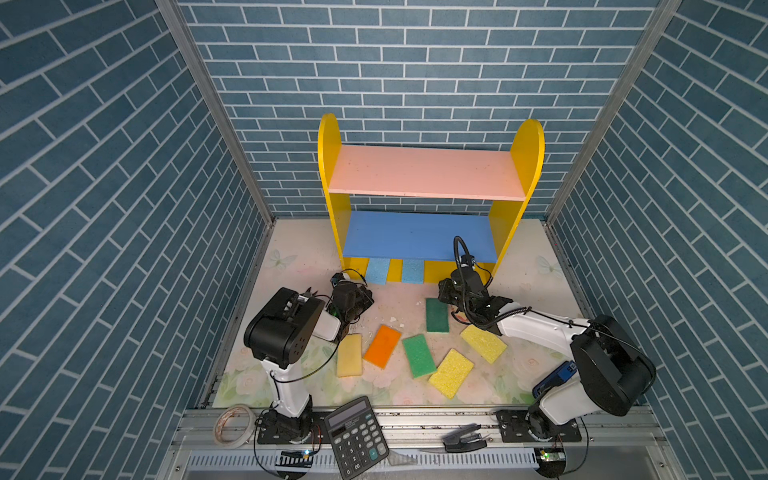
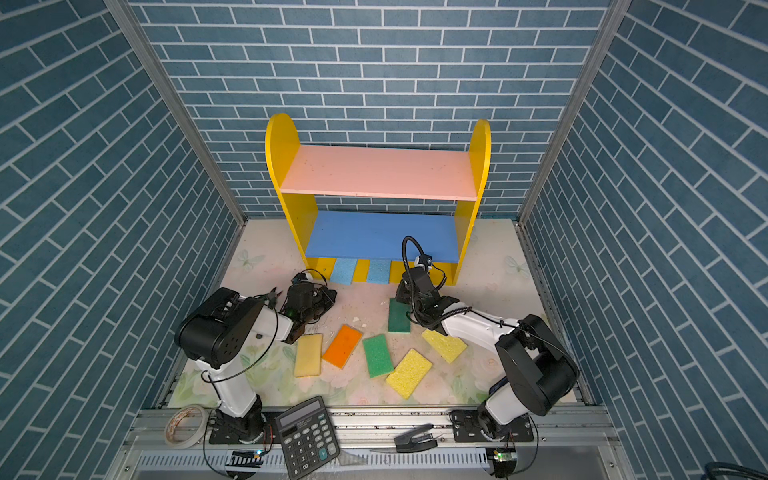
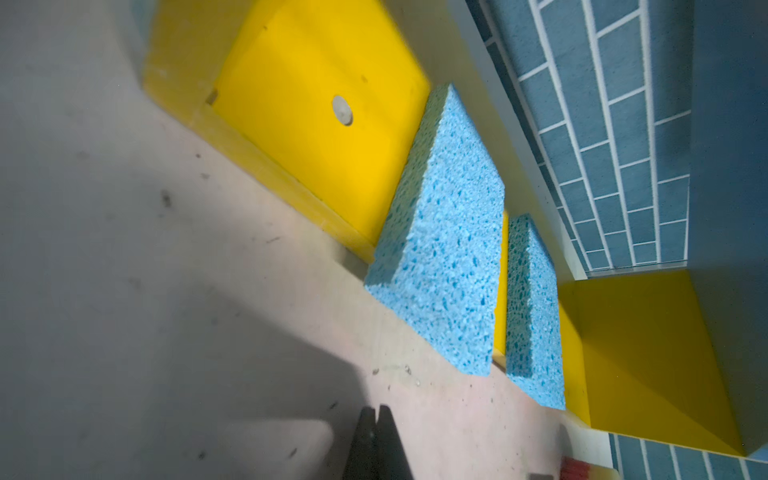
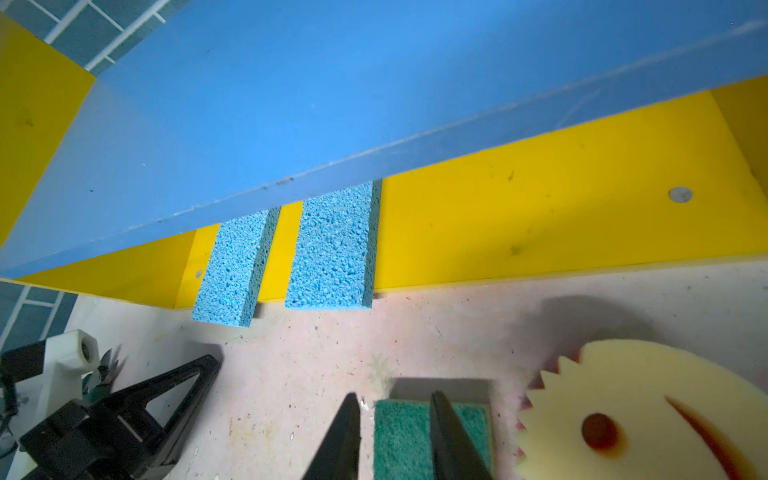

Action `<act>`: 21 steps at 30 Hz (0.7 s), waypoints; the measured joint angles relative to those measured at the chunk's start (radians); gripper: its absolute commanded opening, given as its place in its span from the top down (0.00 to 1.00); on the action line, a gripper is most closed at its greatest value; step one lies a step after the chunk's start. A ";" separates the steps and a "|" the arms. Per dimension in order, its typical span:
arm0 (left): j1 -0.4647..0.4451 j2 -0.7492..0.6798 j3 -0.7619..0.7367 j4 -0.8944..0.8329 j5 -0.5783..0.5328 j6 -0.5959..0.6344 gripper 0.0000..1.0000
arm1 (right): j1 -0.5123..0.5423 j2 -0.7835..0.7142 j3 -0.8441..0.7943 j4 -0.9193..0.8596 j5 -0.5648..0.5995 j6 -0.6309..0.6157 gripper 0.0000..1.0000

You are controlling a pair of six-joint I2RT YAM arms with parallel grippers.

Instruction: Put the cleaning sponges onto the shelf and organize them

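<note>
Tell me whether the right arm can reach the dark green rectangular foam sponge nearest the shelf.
Probably yes: the right end effector hangs over the dark green rectangular foam sponge, jaws apart, nothing in between.

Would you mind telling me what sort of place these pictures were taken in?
Probably a lab test booth rather than a real room: blue brick-patterned wall panels held in bare aluminium posts, two robot arms bolted to a metal rail, and a small yellow, pink and blue shelf as a prop.
</note>
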 measured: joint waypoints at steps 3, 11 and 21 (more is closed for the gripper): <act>-0.001 0.036 0.023 0.049 0.003 -0.010 1.00 | 0.000 0.000 0.000 -0.014 0.000 -0.011 0.70; -0.002 0.124 0.050 0.215 -0.002 -0.047 1.00 | -0.002 0.001 0.000 -0.034 0.000 -0.020 0.71; -0.002 0.219 0.092 0.370 -0.010 -0.069 0.98 | -0.002 0.005 0.000 -0.056 -0.003 -0.031 0.71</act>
